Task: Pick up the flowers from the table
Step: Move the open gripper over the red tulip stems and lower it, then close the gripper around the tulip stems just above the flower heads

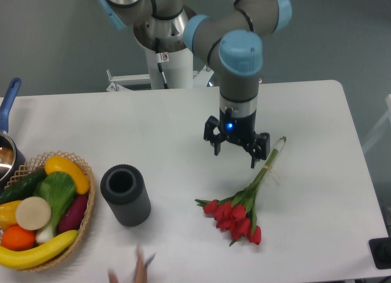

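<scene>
- Camera view: the gripper [234,153] hangs low over the table [183,121], fingers spread apart, holding nothing.
- Flowers [245,200] lie on the white table just right of the gripper, red heads toward the front edge.
- A dark cylinder [126,195] and a basket [85,219] sit far left.

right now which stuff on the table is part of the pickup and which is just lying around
Part of the job:
- flowers, lying flat on the table
- gripper, open, above the table left of the stem ends, not touching them

Just lying about:
- dark cylinder, upright
- basket of fruit and vegetables
- pot at the left edge
- blurred fingers at the bottom edge
</scene>
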